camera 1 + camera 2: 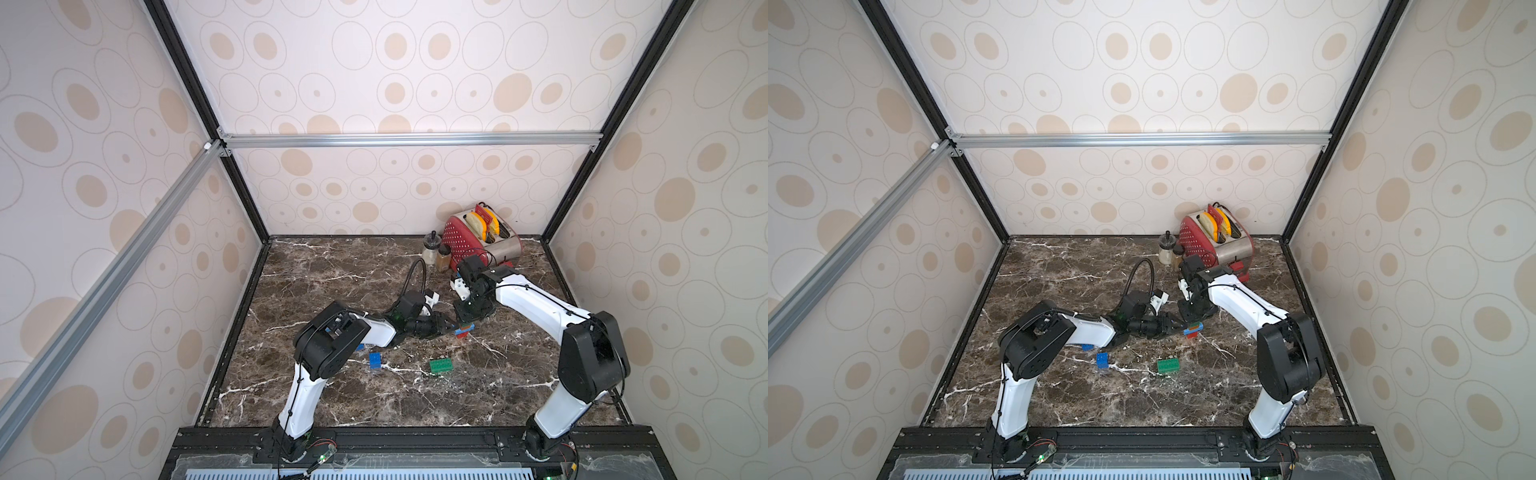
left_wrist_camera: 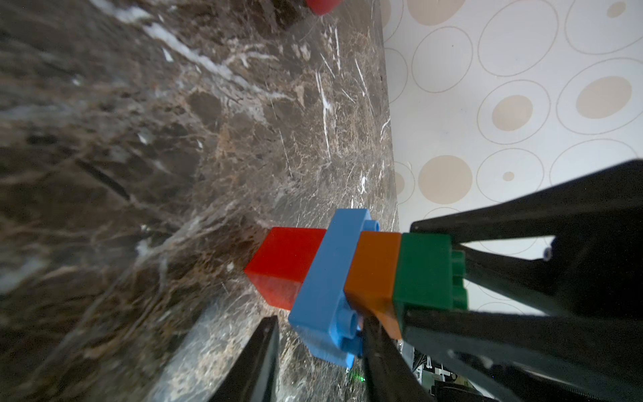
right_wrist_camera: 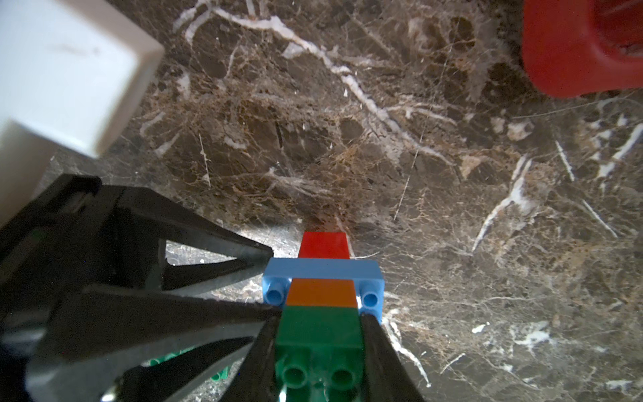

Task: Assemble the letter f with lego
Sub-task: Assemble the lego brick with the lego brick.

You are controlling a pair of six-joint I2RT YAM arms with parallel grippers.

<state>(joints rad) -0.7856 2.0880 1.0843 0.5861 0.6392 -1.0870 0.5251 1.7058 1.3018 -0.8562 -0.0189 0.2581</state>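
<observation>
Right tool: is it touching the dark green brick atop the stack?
Touching. The right wrist view shows the right tool shut on the dark green brick, pressed flat against two opposite sides of it.

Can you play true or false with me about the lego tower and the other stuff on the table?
1. The red brick is at the bottom of the tower. True.
2. The blue brick is the top of the tower. False: the dark green brick is on top, and blue sits between red and the orange brick.
3. The right end effector is shut on the dark green brick. True.
4. The toaster is blue all over. False: it is red and silver.
5. A loose green brick lies on the table, apart from the tower. True.
</observation>
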